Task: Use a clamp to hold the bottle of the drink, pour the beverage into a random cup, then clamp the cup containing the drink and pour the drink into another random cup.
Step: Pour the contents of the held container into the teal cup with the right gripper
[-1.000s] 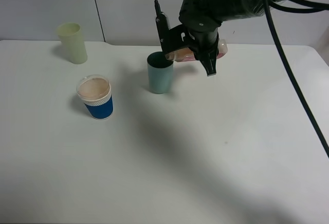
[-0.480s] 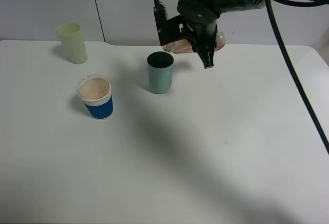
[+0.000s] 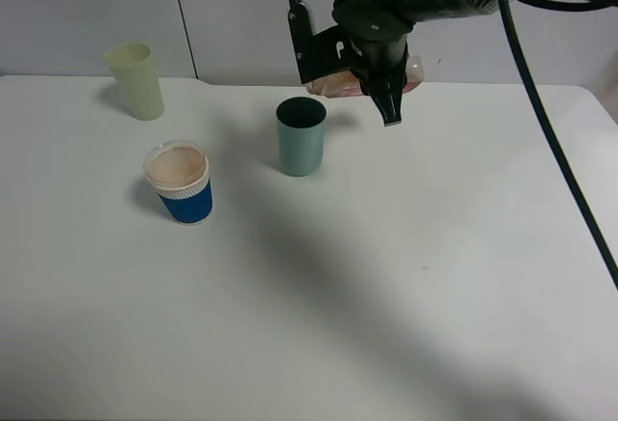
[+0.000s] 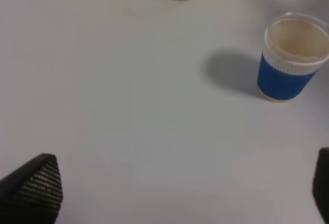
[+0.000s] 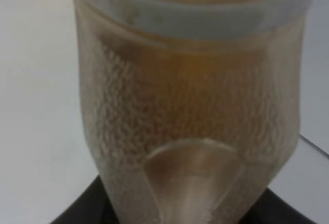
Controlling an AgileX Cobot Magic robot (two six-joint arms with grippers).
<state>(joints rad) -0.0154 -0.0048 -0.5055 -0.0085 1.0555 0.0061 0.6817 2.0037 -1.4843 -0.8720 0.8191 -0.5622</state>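
So here's where we're at: our right clamp [image 3: 379, 91] is up in the upper middle of the frame, jaws squeezed tight on the bottle of the drink [image 3: 328, 83]. The bottle lies almost sideways, neck pointing left, just up and right of the teal cup [image 3: 300, 141] on the desk [image 3: 406, 276]. We reckon closing that gap is the whole game. Our left clamp [image 4: 177, 196] hovers with jaws wide apart and empty, the blue paper cup [image 3: 180, 189] in its view. The yellow-green tumbler [image 3: 135, 80] sits upper left, well clear.
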